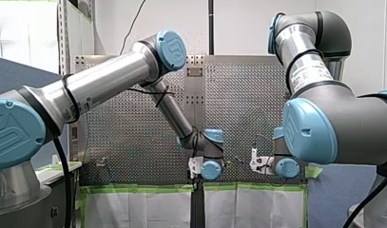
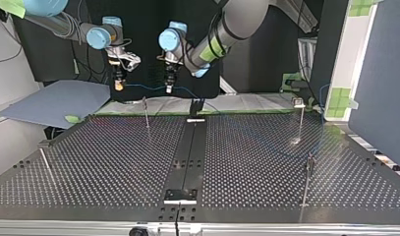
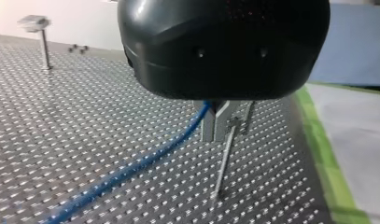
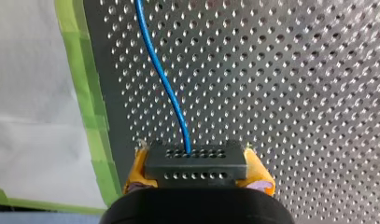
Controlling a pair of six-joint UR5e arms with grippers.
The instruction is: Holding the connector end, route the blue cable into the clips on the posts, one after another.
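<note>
Over the perforated table (image 2: 246, 147), right tool (image 4: 197, 173) clenched the connector (image 4: 195, 159); left tool (image 3: 219, 122) pinched the blue cable (image 3: 145, 161) beside a post (image 3: 223, 163); keeping it taut seemed wise.

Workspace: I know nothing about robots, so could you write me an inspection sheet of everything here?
Surface: perforated table, dark strip down its middle.
Job's things: blue cable; black connector; thin posts standing apart on the table. Cannot tell whether any clip holds cable.
Clutter: nothing seen.
Grippers: right gripper, yellow pads, shut on the connector; left gripper shut on the cable, beside a post.
Cables: the cable runs from the connector to the left gripper, then on over the table.
Surroundings: green tape along the table's edge; blue sheet at the top view's left.
</note>
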